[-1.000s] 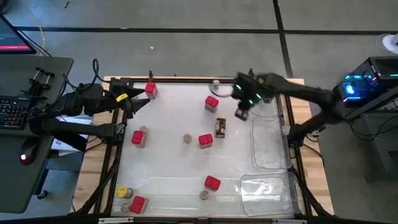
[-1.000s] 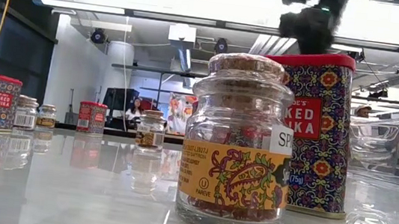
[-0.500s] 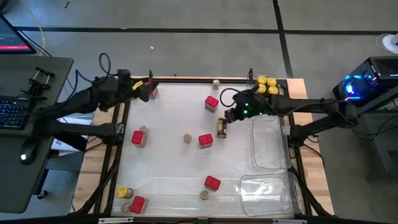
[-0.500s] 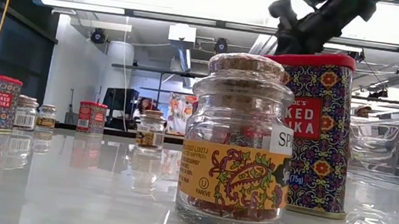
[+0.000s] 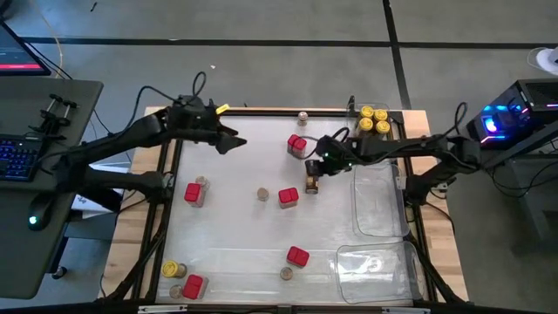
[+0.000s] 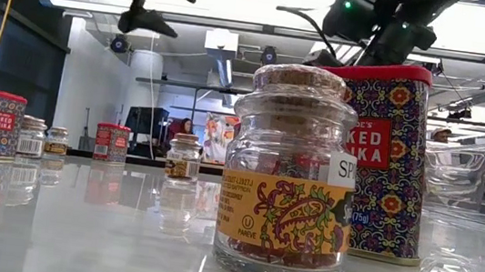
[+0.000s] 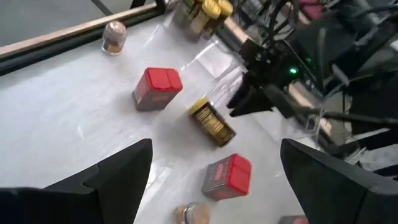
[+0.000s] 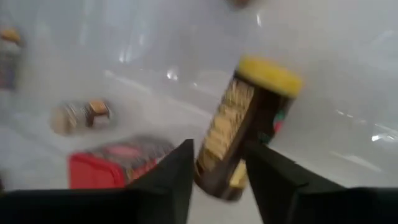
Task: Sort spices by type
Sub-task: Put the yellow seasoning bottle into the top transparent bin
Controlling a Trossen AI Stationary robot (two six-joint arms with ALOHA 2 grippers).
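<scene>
The surface (image 5: 235, 235) is a pale, glossy sheet framed by wood rails, w/ spices scattered over it. A yellow-lid jar (image 5: 309, 178) lies on its side near the middle-right; the right gripper (image 5: 314, 167) is seen low over it, jaws part-spread either side of the jar in the right wrist view, but whether it is actually gripped cannot be told. Red tins are spread about: one just beside the right gripper (image 5: 296, 144), one mid-surface (image 5: 288, 197), one at the left (image 5: 193, 193), one near the front (image 5: 298, 255), one at the front-left corner (image 5: 193, 284). Small cork-top jars (image 5: 262, 194) are dotted between them; one (image 6: 290, 174) stands right at the low camera, a tall red tin just behind it. A group of yellow-lid jars (image 5: 373, 119) is gathered at the far right corner, another (image 5: 173, 269) at the front left. Clear trays (image 5: 377, 202) are set along the right edge. The left gripper (image 5: 228, 139) is held above the far-left part, jaws spread wide, nothing in them.

Beyond the surface: grey floor, a desk w/ keyboard at left, lit electronics at right. In the low view a room w/ ceiling ducts and a person far off is seen.
</scene>
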